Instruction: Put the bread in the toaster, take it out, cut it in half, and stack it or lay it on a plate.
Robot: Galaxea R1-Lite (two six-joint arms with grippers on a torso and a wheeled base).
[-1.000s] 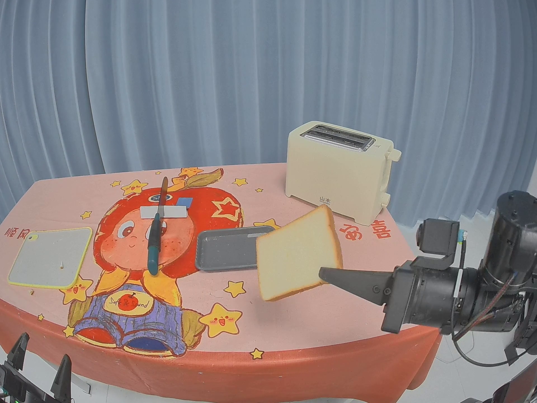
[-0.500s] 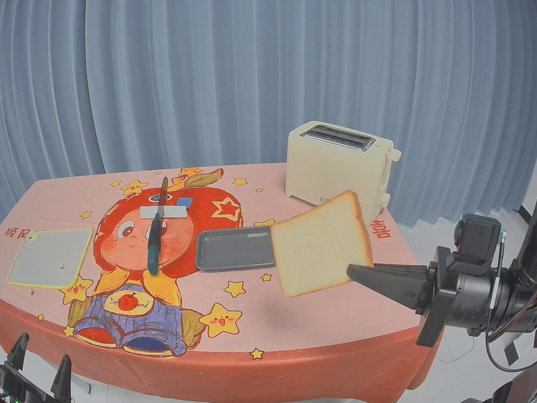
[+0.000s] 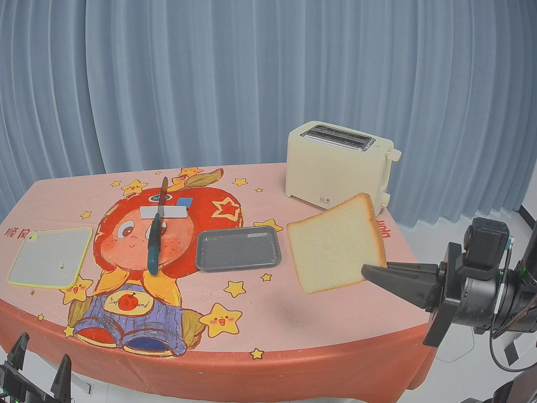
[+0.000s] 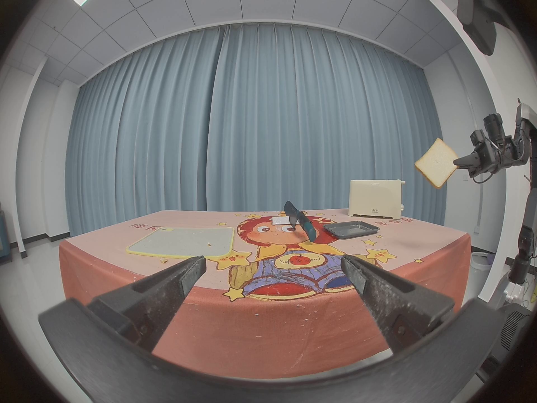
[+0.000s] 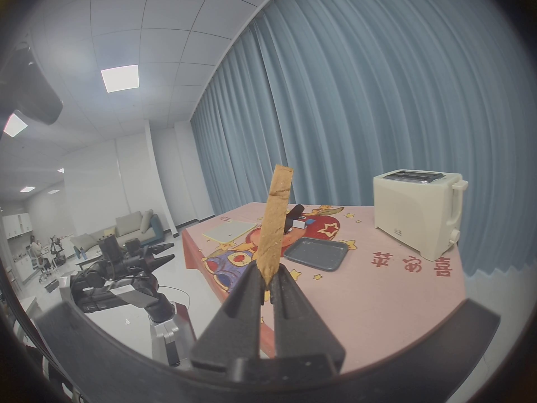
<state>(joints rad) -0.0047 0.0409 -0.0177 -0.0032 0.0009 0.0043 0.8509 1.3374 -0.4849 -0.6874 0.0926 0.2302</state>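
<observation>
A slice of bread (image 3: 337,243) hangs in the air above the table's right side, pinched by one corner in my right gripper (image 3: 373,270), which is shut on it. Edge-on, the bread (image 5: 273,223) rises from between the closed fingers of that gripper (image 5: 267,277). The cream toaster (image 3: 337,169) stands behind the bread at the back right, both slots up. A grey tray (image 3: 238,248) lies mid-table. A teal-handled knife (image 3: 155,232) rests on a small white block to its left. My left gripper (image 4: 274,286) is open, low before the table's front edge.
A pale cutting board (image 3: 50,256) with a yellow rim lies at the table's left. The table (image 3: 313,320) wears a pink cartoon cloth, bare along its front right. Blue curtains close off the back.
My right arm has carried the bread rightward and slightly back, off from over the tray toward the toaster's front. The left gripper and the table's things have stayed put.
</observation>
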